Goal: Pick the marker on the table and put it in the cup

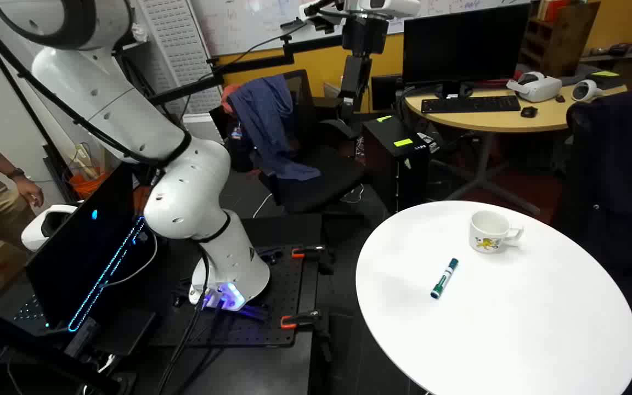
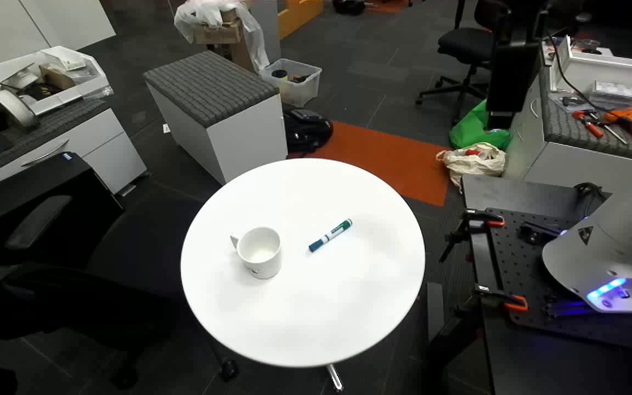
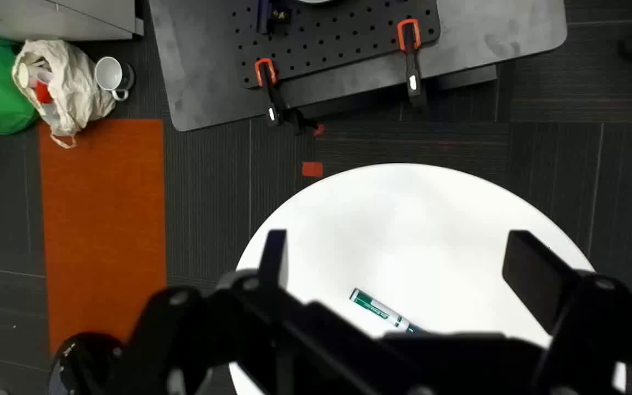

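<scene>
Tool (image 3: 397, 244), its two black jaws wide apart; well below it, a smooth, round white bench (image 3: 415, 219) bears one slender cylindrical marker (image 3: 379, 309) and one printed, handled cup (image 1: 489, 231).

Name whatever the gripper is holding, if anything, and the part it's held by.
Nothing is held: the gripper stands open and empty, while the marker and the cup both rest on the table.

A marker (image 1: 444, 278) and a cup (image 1: 488, 231), apart on the round white table (image 1: 505, 329)
The marker lies flat, green-and-white, teal-capped end nearer the cup — which stands upright, white, handled, a yellow figure printed on its side.
</scene>
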Robot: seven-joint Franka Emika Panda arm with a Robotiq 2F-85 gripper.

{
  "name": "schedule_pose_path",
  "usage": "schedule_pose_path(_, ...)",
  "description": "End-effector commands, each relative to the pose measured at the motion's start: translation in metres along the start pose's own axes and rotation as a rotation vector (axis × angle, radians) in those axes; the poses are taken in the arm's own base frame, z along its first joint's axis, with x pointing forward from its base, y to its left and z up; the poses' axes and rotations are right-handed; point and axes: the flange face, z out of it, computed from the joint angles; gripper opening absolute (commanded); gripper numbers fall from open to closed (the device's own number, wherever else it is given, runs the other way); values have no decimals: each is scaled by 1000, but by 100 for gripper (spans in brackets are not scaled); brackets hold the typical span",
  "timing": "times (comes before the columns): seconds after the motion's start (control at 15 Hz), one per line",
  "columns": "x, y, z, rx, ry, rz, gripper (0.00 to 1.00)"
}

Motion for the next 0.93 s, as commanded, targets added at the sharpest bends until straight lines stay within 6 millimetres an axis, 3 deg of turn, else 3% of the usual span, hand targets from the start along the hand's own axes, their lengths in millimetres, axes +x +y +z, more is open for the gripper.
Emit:
schedule_pose_path(0.0, 0, 0, -1, -1, -1, 0, 100)
schedule_pose_path(0.53, 0, 0, -1, -3, 4, 0, 100)
schedule_pose_path(0.87, 12, 8, 2, -49, 101, 14, 100)
